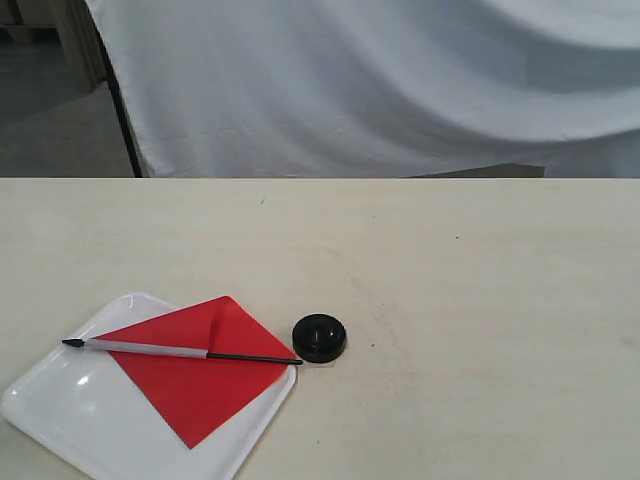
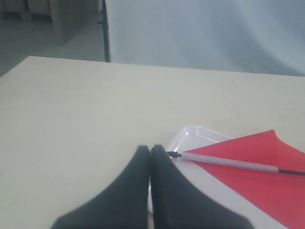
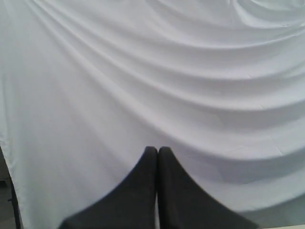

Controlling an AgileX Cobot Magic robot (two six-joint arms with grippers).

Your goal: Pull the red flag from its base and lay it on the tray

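The red flag (image 1: 200, 375) lies flat on the white tray (image 1: 60, 410) at the front left of the table, its silver-grey and black pole crossing the cloth with the pointed tip to the left. Just right of the tray's edge the round black base (image 1: 319, 337) sits alone on the table, next to the pole's thin end. In the left wrist view my left gripper (image 2: 150, 149) is shut and empty, held well above the table, back from the flag (image 2: 257, 181) and the pole tip at the tray (image 2: 190, 136) corner. My right gripper (image 3: 157, 150) is shut, empty, facing the white cloth. Neither gripper shows in the exterior view.
A white cloth backdrop (image 1: 380, 80) hangs behind the table's far edge. A dark stand pole (image 1: 125, 120) rises at the back left. The pale tabletop (image 1: 480, 300) stretches to the right of the base.
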